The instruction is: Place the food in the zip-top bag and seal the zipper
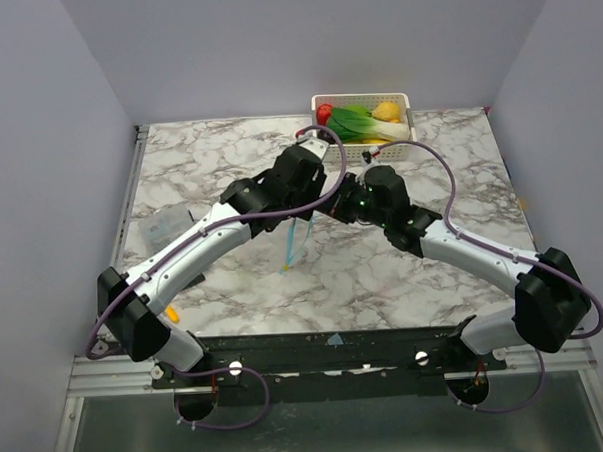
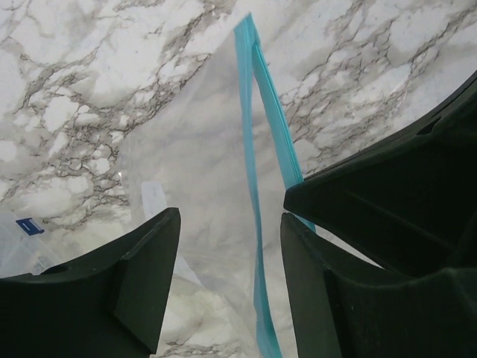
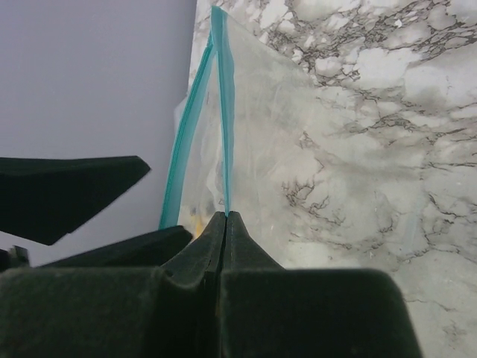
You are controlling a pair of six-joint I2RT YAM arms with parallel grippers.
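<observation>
The clear zip-top bag [image 1: 295, 242] hangs above the marble table's middle, its light blue zipper [image 2: 248, 149] running down it. My right gripper [image 3: 226, 216] is shut on one lip of the zipper [image 3: 224, 112]; the other lip [image 3: 186, 142] bows away to the left. My left gripper [image 2: 231, 220] is open, its jaws either side of the zipper strip without touching it. Both grippers meet near the bag's top in the top view [image 1: 332, 202]. The food, a red tomato [image 1: 324, 113], a green leafy vegetable [image 1: 362, 123] and a yellow fruit [image 1: 386, 110], lies in the white basket [image 1: 361, 97].
The basket stands at the table's back edge, right of centre. Another crumpled clear plastic piece [image 1: 167, 230] lies at the left beside my left arm and shows in the left wrist view [image 2: 22, 239]. A small orange thing [image 1: 172, 315] lies near the left arm's base.
</observation>
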